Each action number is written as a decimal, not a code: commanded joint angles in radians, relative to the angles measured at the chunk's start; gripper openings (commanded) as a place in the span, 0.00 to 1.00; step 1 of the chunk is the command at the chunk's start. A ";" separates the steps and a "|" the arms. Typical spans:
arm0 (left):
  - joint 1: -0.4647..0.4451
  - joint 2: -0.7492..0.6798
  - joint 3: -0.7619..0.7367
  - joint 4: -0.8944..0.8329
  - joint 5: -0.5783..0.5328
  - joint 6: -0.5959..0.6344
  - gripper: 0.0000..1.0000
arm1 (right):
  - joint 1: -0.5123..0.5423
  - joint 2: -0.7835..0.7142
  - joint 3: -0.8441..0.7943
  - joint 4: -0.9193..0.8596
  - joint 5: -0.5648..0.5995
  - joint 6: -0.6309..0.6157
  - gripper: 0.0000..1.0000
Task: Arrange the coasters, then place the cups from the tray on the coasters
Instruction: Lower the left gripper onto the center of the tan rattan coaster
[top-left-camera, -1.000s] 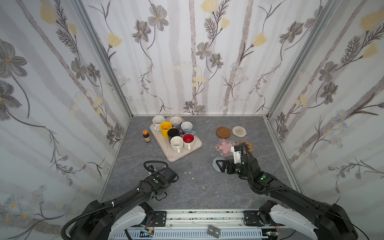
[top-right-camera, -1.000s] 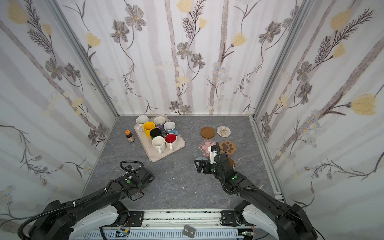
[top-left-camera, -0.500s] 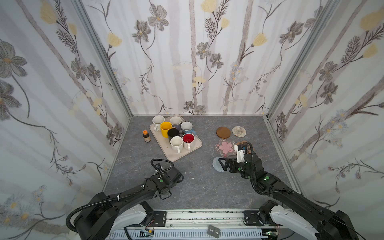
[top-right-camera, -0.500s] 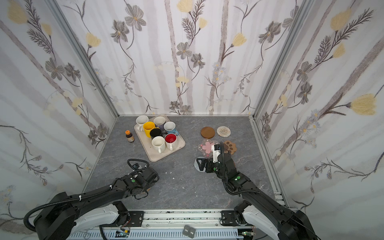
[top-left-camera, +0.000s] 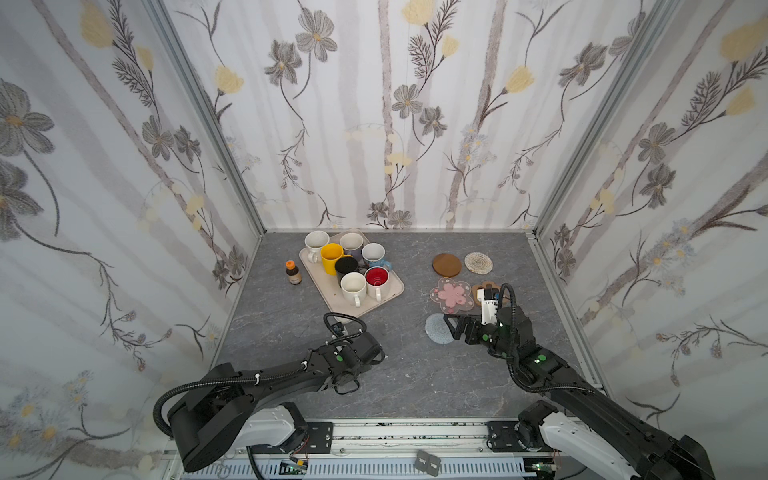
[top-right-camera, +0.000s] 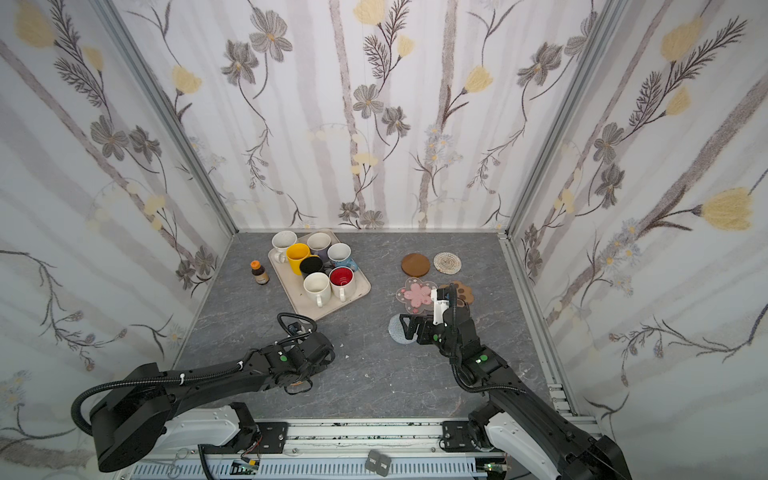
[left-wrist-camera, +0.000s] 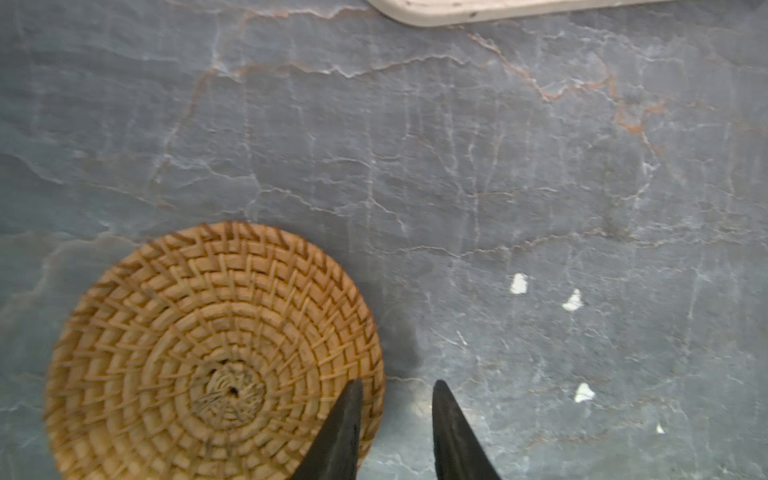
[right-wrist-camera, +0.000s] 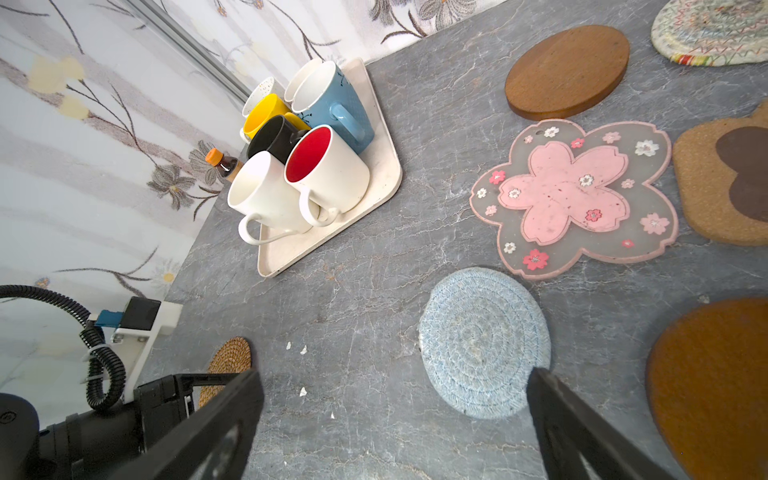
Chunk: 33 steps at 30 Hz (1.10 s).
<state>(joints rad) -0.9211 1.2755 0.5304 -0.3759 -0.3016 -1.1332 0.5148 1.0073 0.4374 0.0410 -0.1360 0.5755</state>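
Left tool (left-wrist-camera: 397, 415), narrow, straddles the rim of the round tan rattan coaster (left-wrist-camera: 208, 353) near the flat beige tray (left-wrist-camera: 498, 10); I'd seat it flat. Right tool (right-wrist-camera: 395, 374) gapes wide.

black arms (top-left-camera: 282, 374); white bases (top-left-camera: 270, 424); ribbed black cables (top-left-camera: 187, 388)

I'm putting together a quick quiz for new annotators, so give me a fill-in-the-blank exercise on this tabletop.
1. The beige tray holds ____ mugs.
2. The white mug nearest the pink blossom coaster is ____ inside.
3. The small brown bottle beside the tray has an ____ cap.
4. The jaws of the right gripper stand wide ____ by the grey-blue crochet coaster.

Missing words: seven, red, orange, open.
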 joint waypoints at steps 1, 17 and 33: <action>-0.027 0.047 0.035 0.049 -0.002 -0.012 0.32 | -0.016 -0.018 -0.008 -0.002 -0.022 0.004 1.00; -0.073 0.062 0.123 0.047 0.001 0.009 0.30 | -0.070 -0.046 -0.021 -0.021 -0.048 -0.008 1.00; 0.103 -0.317 -0.104 -0.180 -0.054 0.001 0.29 | -0.070 0.054 0.011 0.022 -0.099 -0.003 1.00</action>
<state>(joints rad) -0.8337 0.9722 0.4465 -0.4976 -0.3359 -1.1267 0.4458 1.0428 0.4339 0.0113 -0.2100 0.5678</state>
